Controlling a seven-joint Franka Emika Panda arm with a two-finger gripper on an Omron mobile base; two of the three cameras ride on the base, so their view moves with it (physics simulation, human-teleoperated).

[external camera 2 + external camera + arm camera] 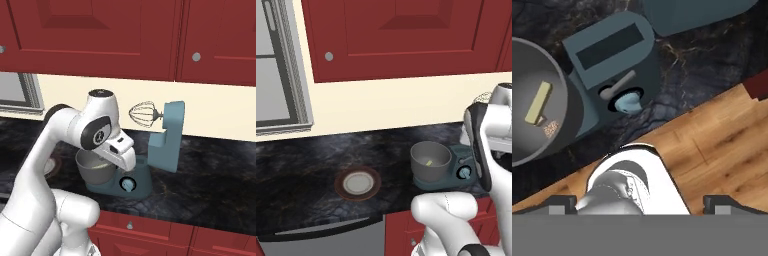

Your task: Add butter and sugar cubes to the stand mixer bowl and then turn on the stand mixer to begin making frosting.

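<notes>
I see the butter (538,103) and sugar cubes (549,130) inside the stand mixer bowl (562,80); the jaws stand wide open, empty; lowering the mixer head and turning the knob (627,102) remain.

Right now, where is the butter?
The butter lies inside the stand mixer bowl, at the left of the hand view, beside a small brownish sugar cube.

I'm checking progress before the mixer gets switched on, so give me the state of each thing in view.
Pale yellow butter stick: lying inside the bowl.
Round grey metal stand mixer bowl: seated on the mixer base, holding the butter.
Teal-blue stand mixer: head tilted back, whisk raised.
Gripper: open, holding nothing.
Round white plate with brown rim: bare.
</notes>
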